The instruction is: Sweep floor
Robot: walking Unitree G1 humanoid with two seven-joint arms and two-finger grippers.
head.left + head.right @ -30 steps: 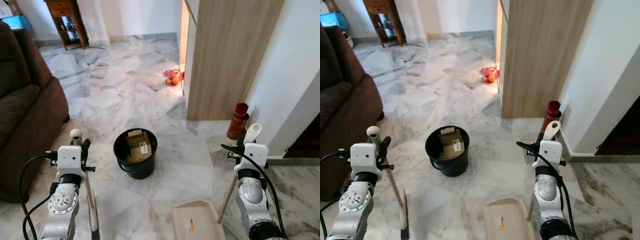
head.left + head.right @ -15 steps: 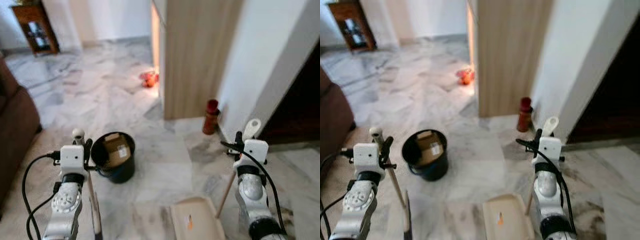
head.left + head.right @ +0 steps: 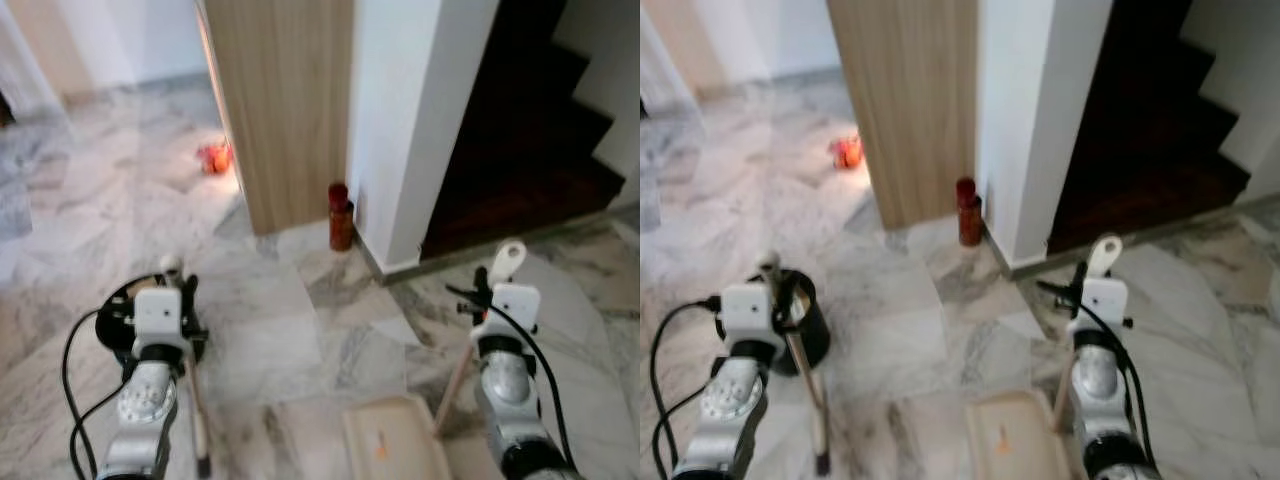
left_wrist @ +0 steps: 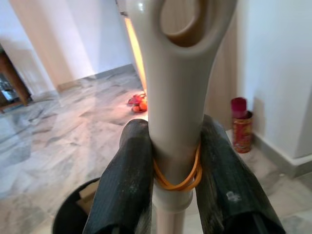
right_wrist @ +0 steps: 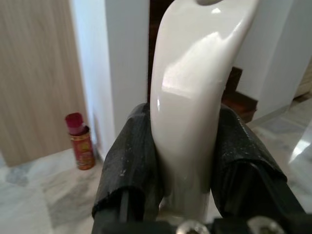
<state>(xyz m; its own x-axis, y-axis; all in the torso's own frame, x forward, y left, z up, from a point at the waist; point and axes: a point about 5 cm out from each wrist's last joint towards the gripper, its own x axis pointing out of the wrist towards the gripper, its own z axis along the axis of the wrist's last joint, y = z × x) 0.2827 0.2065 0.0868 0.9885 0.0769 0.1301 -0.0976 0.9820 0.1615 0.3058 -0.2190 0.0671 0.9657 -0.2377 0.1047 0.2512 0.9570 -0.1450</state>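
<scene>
I have the left hand closed tight around the broom handle, both black fingers pressed against its cream shaft just above an orange rubber band. From the head cameras the broom slopes down from that hand to the marble floor, its lower end touching the tiles just left of the dustpan. My right hand is clamped on the dustpan handle, fingers touching its glossy white grip on either side; the wooden stick runs down to the beige pan, which lies flat on the floor between my two arms. A black bucket sits well left of the dustpan, partly behind my left arm. Beyond the dustpan, a red can stands at the foot of the white wall corner, beside the wood panel. Dark stairs rise to the right of that corner. Small orange-red items lie on the floor left of the panel; I cannot tell what they are.
</scene>
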